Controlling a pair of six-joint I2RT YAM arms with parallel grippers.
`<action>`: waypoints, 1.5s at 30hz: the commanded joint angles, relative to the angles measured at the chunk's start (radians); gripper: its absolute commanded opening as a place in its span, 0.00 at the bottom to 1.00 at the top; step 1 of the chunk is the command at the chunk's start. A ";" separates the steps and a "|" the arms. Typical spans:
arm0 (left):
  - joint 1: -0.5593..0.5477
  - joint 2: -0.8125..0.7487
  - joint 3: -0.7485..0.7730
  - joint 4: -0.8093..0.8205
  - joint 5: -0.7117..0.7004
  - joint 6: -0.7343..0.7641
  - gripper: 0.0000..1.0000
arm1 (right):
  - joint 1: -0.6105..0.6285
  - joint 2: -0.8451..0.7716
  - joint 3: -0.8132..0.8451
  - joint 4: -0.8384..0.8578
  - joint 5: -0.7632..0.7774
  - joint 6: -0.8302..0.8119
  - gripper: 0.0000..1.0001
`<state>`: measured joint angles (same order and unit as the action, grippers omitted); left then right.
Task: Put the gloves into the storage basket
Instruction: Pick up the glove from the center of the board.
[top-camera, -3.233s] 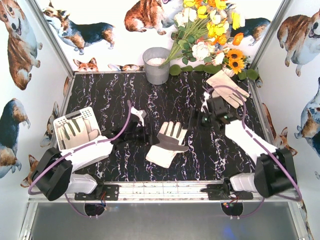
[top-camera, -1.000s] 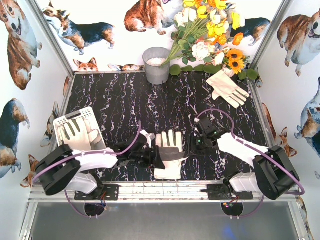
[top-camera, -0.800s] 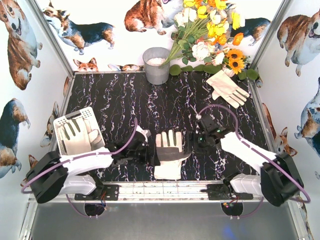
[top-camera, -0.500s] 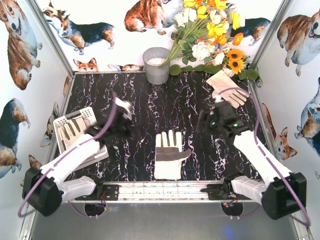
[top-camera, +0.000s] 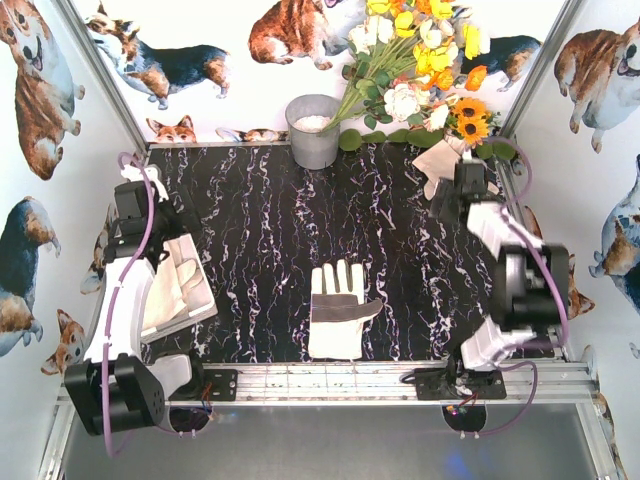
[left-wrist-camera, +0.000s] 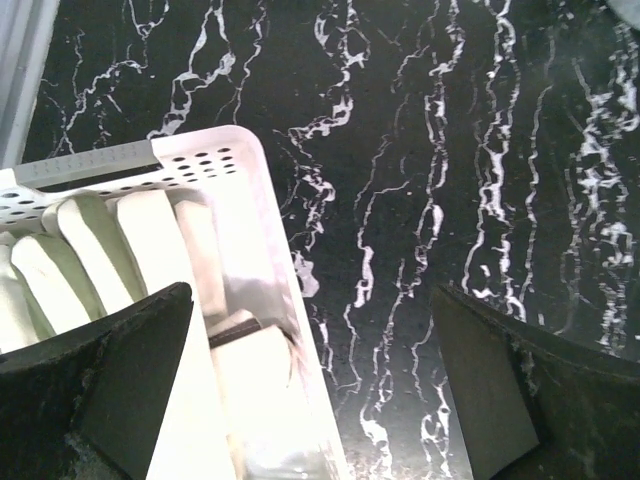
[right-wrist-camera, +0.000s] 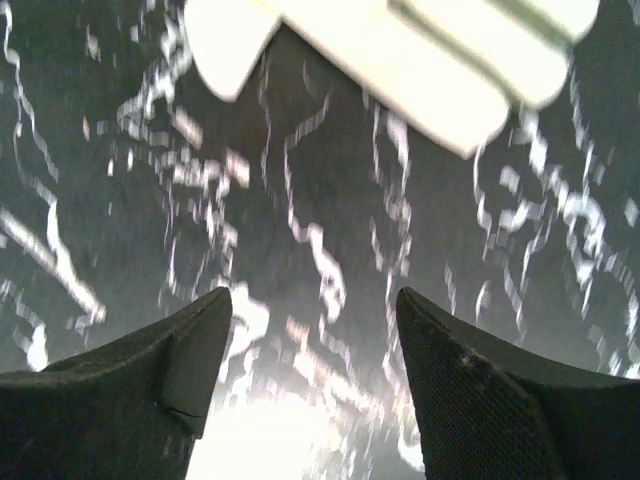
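Top external: left fingers (left-wrist-camera: 110, 390), right fingers (right-wrist-camera: 480, 400) are pulling away from middle glove (top-camera: 338, 315)
Both open, empty: left over basket (left-wrist-camera: 235, 165), right by far glove (right-wrist-camera: 430, 85).

One glove (top-camera: 338, 310) lies flat at centre (fingers away), a second glove (top-camera: 433, 162) back right, more gloves (left-wrist-camera: 130, 235) in the white basket (left-wrist-camera: 205, 160).

Table (top-camera: 260, 200): black marble pattern, white veins.
Walls (top-camera: 40, 90): white, corgi prints; left, right, behind the table.
Rail (top-camera: 330, 378): metal, table's near edge.
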<state>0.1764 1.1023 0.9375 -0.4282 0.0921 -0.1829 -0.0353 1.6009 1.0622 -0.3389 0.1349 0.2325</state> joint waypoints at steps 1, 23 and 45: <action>0.014 0.007 -0.032 0.071 -0.058 0.093 0.99 | -0.042 0.164 0.199 0.079 0.006 -0.235 0.67; 0.014 0.035 -0.082 0.118 -0.057 0.160 0.94 | -0.146 0.729 0.885 -0.388 -0.175 -0.383 0.58; -0.379 -0.115 -0.126 0.186 0.202 0.257 0.85 | -0.146 0.240 0.423 -0.384 -0.596 -0.050 0.00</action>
<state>-0.1112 0.9955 0.8410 -0.2848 0.2558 0.0486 -0.1799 1.9972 1.5837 -0.7906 -0.2878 0.0555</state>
